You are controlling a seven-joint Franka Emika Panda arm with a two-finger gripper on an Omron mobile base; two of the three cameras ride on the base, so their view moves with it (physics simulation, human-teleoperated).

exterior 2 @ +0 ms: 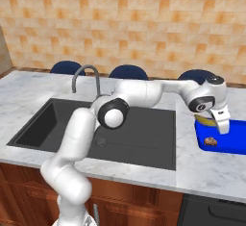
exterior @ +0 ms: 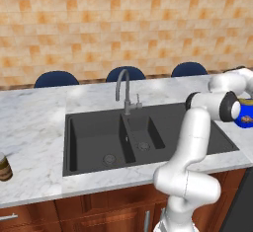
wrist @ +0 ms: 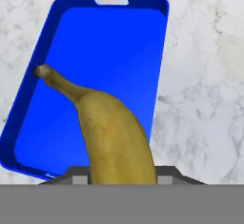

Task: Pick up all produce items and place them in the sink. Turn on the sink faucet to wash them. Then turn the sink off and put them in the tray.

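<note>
The gripper (exterior 2: 217, 119) hangs over the near left part of the blue tray (exterior 2: 235, 145), its jaws drawn in close around the banana (wrist: 112, 132); in the hand view the fruit rises from between the finger tips, its dark stem tip reaching out over the tray's left rim, and the yellow skin fills the gap between the jaws. In the right base view a bit of yellow shows just under the hand, above the tray's back left corner. The tray lies on the marble counter (exterior 2: 192, 169) to the right of the sink (exterior 2: 144, 138), just beside the sink's right edge, with its slotted handle end at the top of the hand view. A small mottled brown ball (exterior 2: 210, 141) rests inside the tray near its front left corner, below the gripper and apart from it. The sink is a dark double basin set in the middle of the counter, with a round drain in each basin and a flat section on its right side. The faucet (exterior: 124, 92) stands upright at the sink's back edge, between the two basins, its thin lever at the base. A dark brown jar (exterior: 4, 167) stands near the counter's front edge, well to the left of the sink.
</note>
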